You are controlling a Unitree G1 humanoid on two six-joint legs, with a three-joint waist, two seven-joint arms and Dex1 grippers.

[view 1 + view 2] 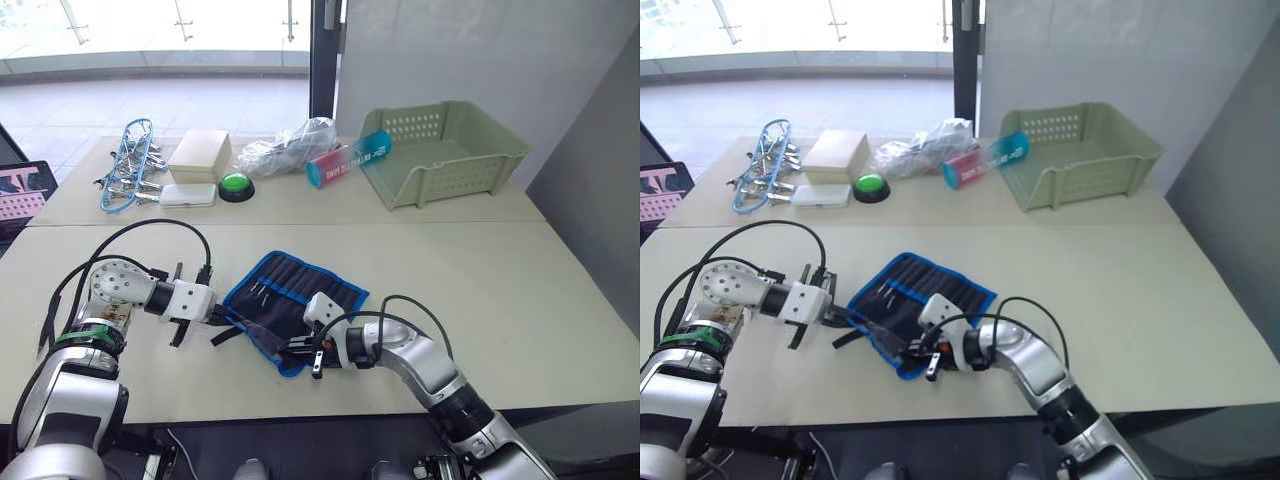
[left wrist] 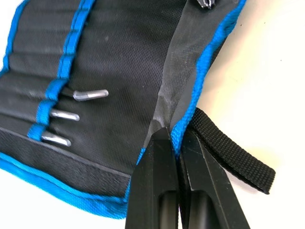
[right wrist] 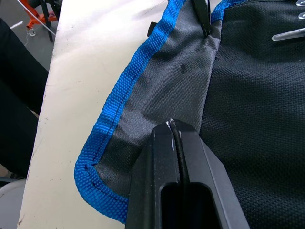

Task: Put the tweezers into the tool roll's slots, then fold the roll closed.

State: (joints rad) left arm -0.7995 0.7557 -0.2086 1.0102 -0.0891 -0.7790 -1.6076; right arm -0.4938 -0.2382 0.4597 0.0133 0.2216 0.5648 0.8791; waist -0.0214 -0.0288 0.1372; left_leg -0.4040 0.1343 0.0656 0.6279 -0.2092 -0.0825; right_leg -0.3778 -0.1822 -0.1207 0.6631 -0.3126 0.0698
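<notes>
Both eye views look down from the head over the bench [image 1: 520, 290]. Each wrist view sits close against the tool roll [image 1: 295, 300]. All four views share that roll.

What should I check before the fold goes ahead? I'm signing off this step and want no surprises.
1. Left gripper shut on the tool roll at its blue edge by the strap: ok.
2. Right gripper shut on the roll's grey flap: ok.
3. Tweezers seated in the slots: three silver tips show; whether all five are in, cannot tell.
4. Both grips on the same near flap, so it can lift evenly: ok.
5. Table beside the roll bare of loose tweezers: not ok, dark ones still lie to its left.
6. Green basket and clutter at the far edge stand apart from the roll: ok.
</notes>
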